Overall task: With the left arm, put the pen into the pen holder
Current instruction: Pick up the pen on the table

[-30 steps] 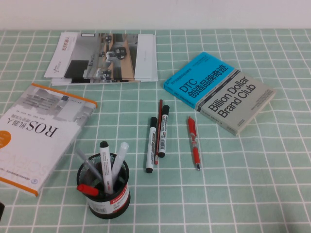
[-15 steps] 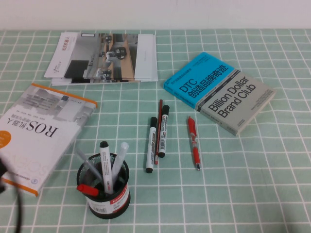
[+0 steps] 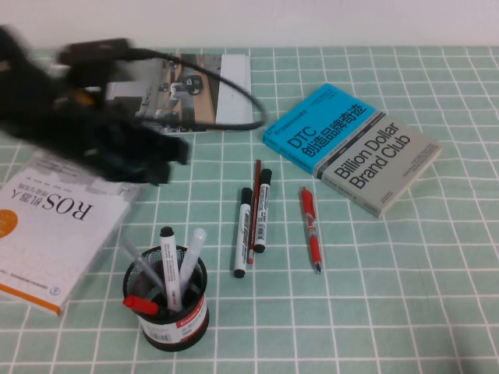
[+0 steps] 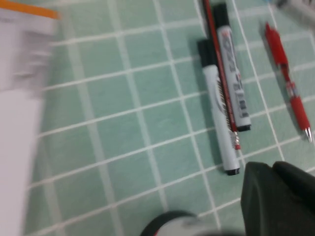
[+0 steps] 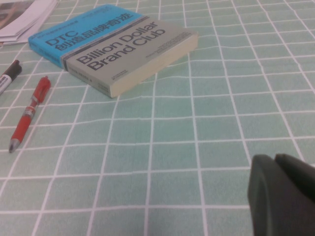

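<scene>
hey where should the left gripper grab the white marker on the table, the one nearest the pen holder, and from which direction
Probably mid-barrel on the pen, coming straight down with the fingers closing across its width. It lies flat, with a thin dark-red pencil tight along its right side, so room there looks slim. The left gripper is above the table, left of the pens; the right gripper shows only in its wrist view.
</scene>
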Motion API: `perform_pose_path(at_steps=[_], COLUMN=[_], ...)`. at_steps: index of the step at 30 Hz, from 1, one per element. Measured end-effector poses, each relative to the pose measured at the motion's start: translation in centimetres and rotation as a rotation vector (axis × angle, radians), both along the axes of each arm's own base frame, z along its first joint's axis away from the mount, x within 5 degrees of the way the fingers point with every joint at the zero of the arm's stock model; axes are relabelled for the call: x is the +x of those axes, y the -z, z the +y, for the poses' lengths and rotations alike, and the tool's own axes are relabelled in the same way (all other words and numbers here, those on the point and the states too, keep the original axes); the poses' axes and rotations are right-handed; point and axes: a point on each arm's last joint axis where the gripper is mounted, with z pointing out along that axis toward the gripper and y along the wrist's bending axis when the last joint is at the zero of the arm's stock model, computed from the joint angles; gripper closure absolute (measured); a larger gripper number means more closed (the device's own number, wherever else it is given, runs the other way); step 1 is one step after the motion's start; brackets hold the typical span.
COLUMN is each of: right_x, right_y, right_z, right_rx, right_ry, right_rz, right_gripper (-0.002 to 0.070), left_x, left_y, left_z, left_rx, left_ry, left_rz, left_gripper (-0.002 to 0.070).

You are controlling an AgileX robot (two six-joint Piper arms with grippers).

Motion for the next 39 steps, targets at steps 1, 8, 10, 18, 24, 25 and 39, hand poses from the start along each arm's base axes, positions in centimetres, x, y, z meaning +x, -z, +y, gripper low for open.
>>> perform_pose_path(at_steps=[1,8,10,18,24,25,39], right_x=[0.0,0.0,0.0,0.0,0.0,0.0,0.0], right_y=[0.0,0.0,0.0,0.0,0.0,0.0,0.0], right_z=[0.0,0.0,0.0,0.0,0.0,0.0,0.0], right_rx=[0.000,0.000,0.000,0.000,0.000,0.000,0.000], right_ry=[0.000,0.000,0.000,0.000,0.000,0.000,0.000], right_rz=[0.000,0.000,0.000,0.000,0.000,0.000,0.000], right_gripper=[0.0696,0.0696,0.0696,0.0696,0.0696,0.0696,0.0696], left_x=[0.9,6.5,7.3,7.9,8.3,8.4,8.6], left_y=[0.5,4.9,5.5,6.4,6.9,7.0,11.5], left_z=[-1.0,-7.4,-8.3,-9.6,-10.1,-10.1,-11.4], left_rx=[0.015,0.147,0.179,0.196,0.184,0.190,0.284], left_ry=[0.022,0.109,0.125,0.188,0.140,0.133,0.105], left_rz=[0.024,0.198,0.207,0.177,0.153,0.154,0.237], left_gripper=[0.0679,0.0679,0.0679,0.0476,0.0323,0.0326,0.0374])
